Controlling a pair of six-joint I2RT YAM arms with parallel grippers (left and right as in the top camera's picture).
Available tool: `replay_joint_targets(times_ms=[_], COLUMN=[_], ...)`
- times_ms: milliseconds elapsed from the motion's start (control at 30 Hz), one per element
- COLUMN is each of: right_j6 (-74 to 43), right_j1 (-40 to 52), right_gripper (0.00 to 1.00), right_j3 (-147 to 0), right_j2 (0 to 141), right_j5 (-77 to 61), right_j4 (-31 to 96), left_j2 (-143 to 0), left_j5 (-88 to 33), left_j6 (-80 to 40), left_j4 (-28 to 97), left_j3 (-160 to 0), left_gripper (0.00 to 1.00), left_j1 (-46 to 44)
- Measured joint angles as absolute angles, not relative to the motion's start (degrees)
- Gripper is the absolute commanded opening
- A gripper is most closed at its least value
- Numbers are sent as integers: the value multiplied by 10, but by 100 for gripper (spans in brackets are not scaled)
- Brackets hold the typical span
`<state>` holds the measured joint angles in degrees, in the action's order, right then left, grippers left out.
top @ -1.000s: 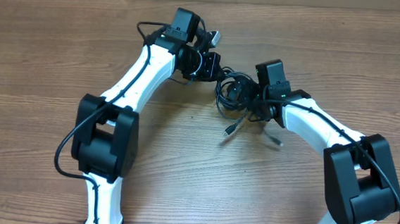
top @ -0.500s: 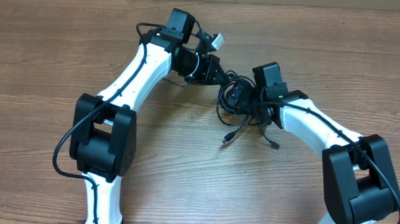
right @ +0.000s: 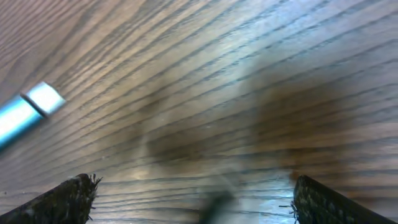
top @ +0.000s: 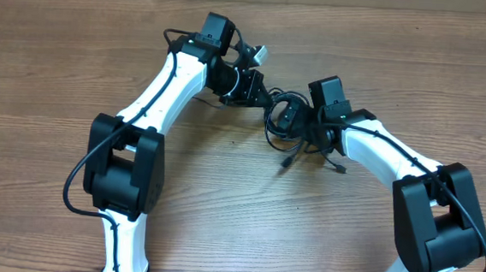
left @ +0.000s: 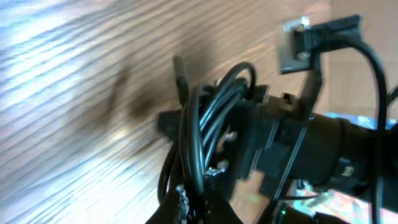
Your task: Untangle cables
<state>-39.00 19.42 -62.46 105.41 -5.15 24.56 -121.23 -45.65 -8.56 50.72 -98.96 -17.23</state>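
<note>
The cables (top: 280, 115) form a tangled black bundle between the two arms, with loose plug ends (top: 288, 161) trailing toward the near side. My left gripper (top: 263, 93) is shut on the bundle's left side. In the left wrist view the looped cables (left: 202, 124) rise from my left gripper (left: 194, 210), and one plug (left: 180, 71) sticks up. My right gripper (top: 305, 133) hovers at the bundle's right side. Its fingers (right: 78, 198) stand wide open over bare wood, and my right gripper (right: 199, 200) has only a blurred dark cord passing between them.
The wooden table (top: 50, 71) stretches to all sides. The right arm's black wrist (left: 323, 143) fills the right of the left wrist view. A pale blue, silver-tipped object (right: 28, 112) lies at the left edge of the right wrist view.
My left gripper has shifted slightly toward me with the bundle in it. The dangling plug ends have swung a little to the right. The right gripper stays wide open.
</note>
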Motion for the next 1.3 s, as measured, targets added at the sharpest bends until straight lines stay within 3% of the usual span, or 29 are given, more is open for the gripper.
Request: replay_joint_targets(times_ms=[500,800,933,1000,1100,1167,1300], right_j6=[-396,-392,-397,-399,-399,-396,-360], right_j1=[175,176,148,136,137,139,139], right_gripper=[91,92,94,94,94,94,94], right_j3=[-642,-642,-629,-629,-629,-628,-628], right_j2=[1049,1049,1051,1053,1053,1053,1053], right_j5=[1,4,83,107,109,105,65], right_j4=[337,344,366,366,365,359,335], left_j2=[-1205,-1205,-1191,-1186,-1185,-1185,-1185], left_j5=[-479,-332,-233,-205,-186,-181,-177], left_j6=[-58,-108,-121,-121,-131,-138,-161], left_j4=[574,603,613,612,592,571,511], left_j3=[-989,-989,-989,-989,-989,-989,-989], left_gripper=[4,4,5,13,50,64,68], left_j1=[-138,-139,-126,-119,-134,-150,-182])
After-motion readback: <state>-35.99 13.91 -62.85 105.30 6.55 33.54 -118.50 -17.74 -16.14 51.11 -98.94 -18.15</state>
